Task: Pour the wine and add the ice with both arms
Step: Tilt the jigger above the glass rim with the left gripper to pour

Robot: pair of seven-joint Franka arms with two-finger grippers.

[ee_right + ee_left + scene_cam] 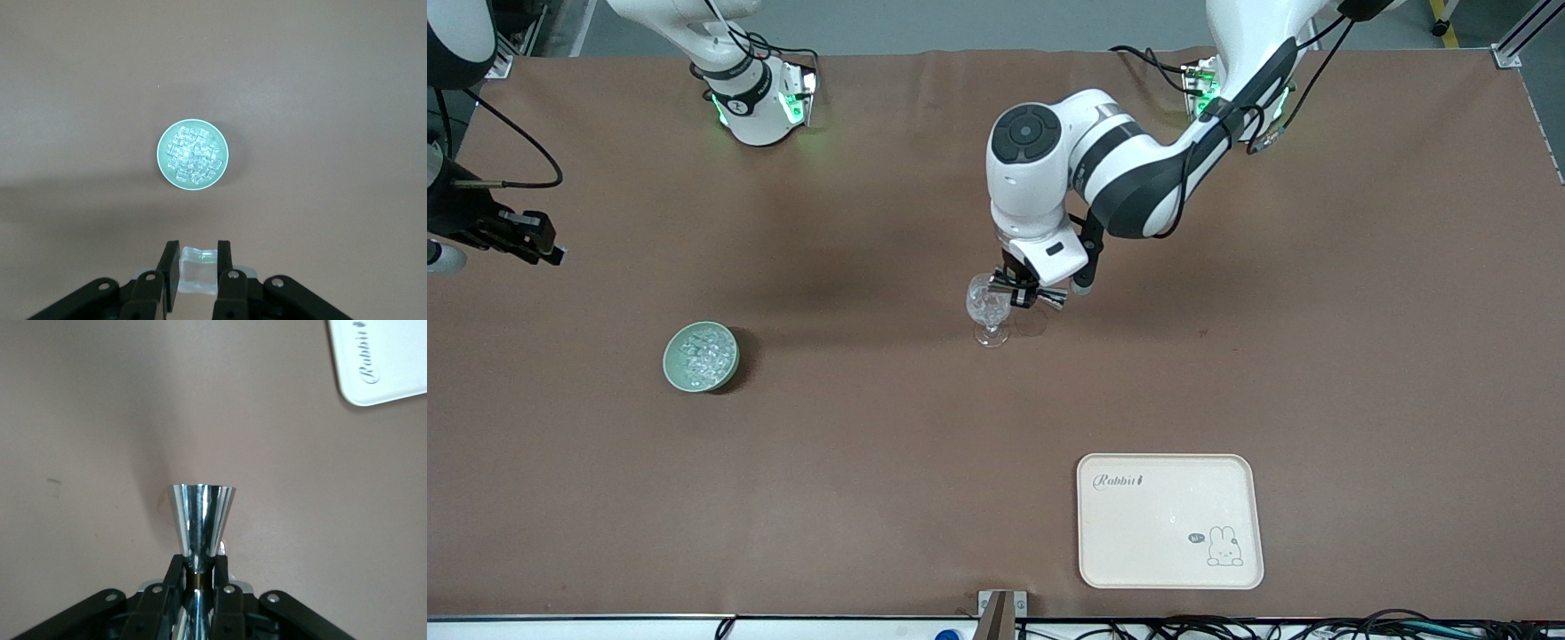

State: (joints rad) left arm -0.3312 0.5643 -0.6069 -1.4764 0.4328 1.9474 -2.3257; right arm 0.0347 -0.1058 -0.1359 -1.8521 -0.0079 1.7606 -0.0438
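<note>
My left gripper is shut on the waist of a shiny metal jigger, held level just beside the bowl of the clear stemmed glass standing mid-table. In the left wrist view the fingers clamp the jigger; the glass is out of that view. My right gripper hangs over the table's right-arm end. In the right wrist view it is shut on one clear ice cube. More ice fills the pale green bowl, also seen in the front view.
A cream tray with a rabbit print lies near the front edge toward the left arm's end; its corner shows in the left wrist view. A brown cloth covers the table.
</note>
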